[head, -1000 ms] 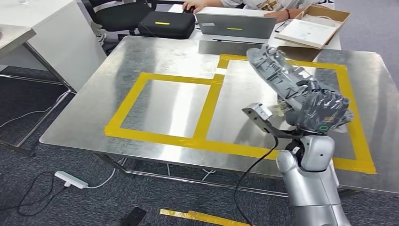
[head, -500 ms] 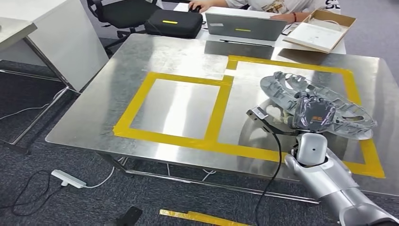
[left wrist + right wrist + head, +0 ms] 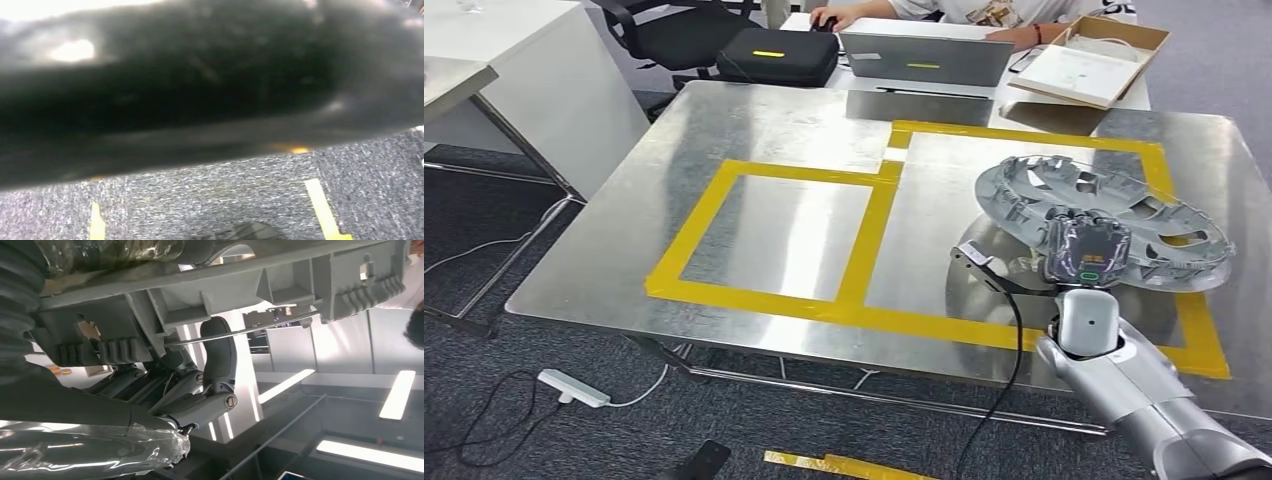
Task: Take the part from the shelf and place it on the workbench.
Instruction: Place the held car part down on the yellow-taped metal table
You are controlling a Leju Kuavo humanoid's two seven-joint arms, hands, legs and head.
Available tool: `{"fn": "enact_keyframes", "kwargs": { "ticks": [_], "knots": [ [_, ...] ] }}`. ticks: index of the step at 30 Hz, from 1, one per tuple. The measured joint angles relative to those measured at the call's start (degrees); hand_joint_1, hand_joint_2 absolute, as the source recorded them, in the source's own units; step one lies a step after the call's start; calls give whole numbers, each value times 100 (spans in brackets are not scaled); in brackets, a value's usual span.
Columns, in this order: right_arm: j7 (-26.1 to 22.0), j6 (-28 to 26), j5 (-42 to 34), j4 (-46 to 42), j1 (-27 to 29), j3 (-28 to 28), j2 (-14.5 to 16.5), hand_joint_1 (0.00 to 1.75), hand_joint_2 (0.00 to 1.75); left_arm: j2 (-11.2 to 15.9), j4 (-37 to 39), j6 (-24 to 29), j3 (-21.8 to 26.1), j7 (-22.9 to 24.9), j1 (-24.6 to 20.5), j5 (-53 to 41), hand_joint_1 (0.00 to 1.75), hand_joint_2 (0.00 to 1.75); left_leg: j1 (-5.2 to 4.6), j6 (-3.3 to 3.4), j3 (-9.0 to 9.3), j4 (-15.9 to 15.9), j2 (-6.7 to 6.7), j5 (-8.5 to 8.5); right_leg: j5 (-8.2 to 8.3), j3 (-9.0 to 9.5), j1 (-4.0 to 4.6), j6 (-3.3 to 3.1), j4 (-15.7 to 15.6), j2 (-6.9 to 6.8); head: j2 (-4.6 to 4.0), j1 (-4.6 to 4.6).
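Grey part (image 3: pixel 1096 214) grasped by right hand (image 3: pixel 1085 250) over steel tabletop (image 3: pixel 804 120); lower flat inside yellow tape frame (image 3: pixel 1024 135) before releasing. Left hand: cannot tell.

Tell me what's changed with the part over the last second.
The right hand has tipped the grey part from steeply upright to nearly flat, low over the workbench inside the right-hand yellow tape rectangle. The hand still grips it. The camera shifted slightly; table and tape are unchanged.

Flat grey ribbed part (image 3: pixel 1104 215) over workbench (image 3: pixel 804 120)
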Motion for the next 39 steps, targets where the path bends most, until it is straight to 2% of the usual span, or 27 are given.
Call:
{"fn": "enact_keyframes", "kwargs": {
  "ticks": [1,2,3,4,6,7,8,9,11,12,13,15,17,18,19,21,22,24,26,28,29,32,33,34,35,37,39],
  "knots": [
    [0,0,0,10,2,7,-1,175,175,0,1,-1,1,0,6,0,0,0,8,-14,-185,377,2,-153,-4,1,2,-9,2,-1,0,-4],
    [0,0,0,20,5,13,-1,174,175,1,1,-1,1,0,13,1,0,0,12,-19,-324,645,2,-223,-6,2,3,-13,3,0,0,-3],
    [0,3,0,27,8,20,-1,173,175,2,1,0,2,0,17,3,0,0,12,-14,-383,733,2,-186,-10,5,4,-14,6,2,0,-5],
    [-2,8,0,31,11,28,-1,171,175,2,0,0,2,0,18,7,0,0,11,0,-342,612,2,-45,-15,10,5,-13,9,6,0,-4],
    [-46,28,0,42,13,54,-1,169,175,5,-1,3,2,0,15,19,0,0,2,56,-36,-80,2,372,-30,29,9,3,14,12,0,-3],
    [-96,34,0,57,14,69,-1,168,175,7,0,5,2,-1,14,26,0,0,-7,85,126,-428,2,510,-40,30,20,19,21,17,0,-1],
    [-160,35,0,80,19,83,-1,156,175,8,0,8,2,-2,11,36,0,0,-16,107,236,-672,4,576,-44,25,28,42,24,19,0,0],
    [-225,30,0,106,30,94,0,121,175,11,0,11,2,-3,12,47,0,0,-27,122,281,-782,5,572,-44,16,35,67,23,21,0,3],
    [-330,14,1,149,60,106,1,36,175,14,0,16,3,-6,18,64,0,0,-27,155,291,-831,7,563,-42,-1,31,129,14,19,0,3],
    [-376,9,3,159,77,110,2,6,131,14,0,21,3,-7,20,68,0,0,-18,182,299,-851,7,574,-76,-23,24,159,45,15,0,7],
    [-427,5,4,163,91,111,3,0,87,14,0,28,3,-8,17,70,0,0,-7,213,310,-870,8,585,-162,-80,20,185,162,12,0,20],
    [-556,3,7,142,151,88,5,0,0,11,-1,41,2,-9,10,70,0,0,6,255,324,-886,7,591,-485,-361,14,218,763,7,0,49],
    [-855,2,7,36,299,3,22,0,0,10,-1,56,3,-9,24,74,0,0,5,269,328,-883,0,585,-757,-714,13,239,1492,7,0,62],
    [-1159,2,7,-85,431,-98,57,0,0,10,-1,67,4,-9,34,75,0,0,5,271,334,-881,-7,579,-758,-797,12,246,1644,6,0,67],
    [-1574,1,5,-252,592,-265,116,0,0,10,-1,80,4,-9,43,77,0,0,6,267,347,-880,-17,570,-644,-765,11,246,1556,5,0,76],
    [-2549,-4,-56,-645,921,-723,312,0,0,6,-1,95,4,-9,52,76,0,0,8,235,389,-876,-33,538,-256,-426,5,234,841,-6,0,89],
    [-3008,-10,-119,-824,1048,-946,422,0,0,5,-1,97,3,-9,48,76,0,0,-6,206,400,-866,-36,518,-123,-219,9,226,455,-13,0,92],
    [-3765,-27,-299,-1131,1260,-1274,614,0,0,7,0,96,2,-8,31,75,0,0,-31,153,401,-847,-35,499,-65,5,20,186,70,-17,0,85],
    [-4307,-38,-472,-1397,1473,-1505,752,0,0,12,0,90,2,-4,20,75,0,0,-32,103,401,-839,-36,490,-86,37,30,112,56,-12,0,82],
    [-4664,-41,-611,-1621,1639,-1644,849,0,0,18,-1,87,2,-1,17,78,0,0,-18,41,373,-723,-26,376,-83,56,18,30,41,-12,0,70],
    [-4773,-42,-660,-1703,1698,-1672,876,0,0,21,-1,87,2,0,12,81,0,0,-11,10,294,-524,-20,240,-78,67,8,-8,30,-13,0,61],
    [-4881,-43,-728,-1816,1859,-1681,906,0,0,25,-1,87,2,4,7,101,0,0,7,-37,-189,533,-9,-273,-82,71,14,-53,30,-13,0,45],
    [-4888,-42,-735,-1833,1905,-1680,907,0,0,25,-1,87,2,5,13,109,0,0,8,-37,-292,743,-7,-315,-83,71,18,-54,31,-12,0,44],
    [-4894,-39,-741,-1848,1939,-1680,907,0,0,25,0,87,2,7,18,117,0,0,8,-28,-296,747,-7,-241,-83,72,22,-53,31,-9,0,43],
    [-4901,-37,-746,-1866,1960,-1679,907,0,0,27,0,87,2,7,19,123,0,0,7,-7,-189,523,-6,-67,-83,78,26,-52,31,-5,0,43],
    [-4913,-33,-753,-1902,1976,-1679,907,0,0,39,0,87,2,7,8,128,0,0,-9,64,195,-250,-5,315,-87,89,43,-38,36,1,0,45],
    [-4918,-32,-757,-1926,1981,-1679,907,0,0,49,-1,87,2,7,-3,129,0,0,-31,120,439,-756,-2,452,-86,80,59,10,42,3,0,51]
  ]
}}
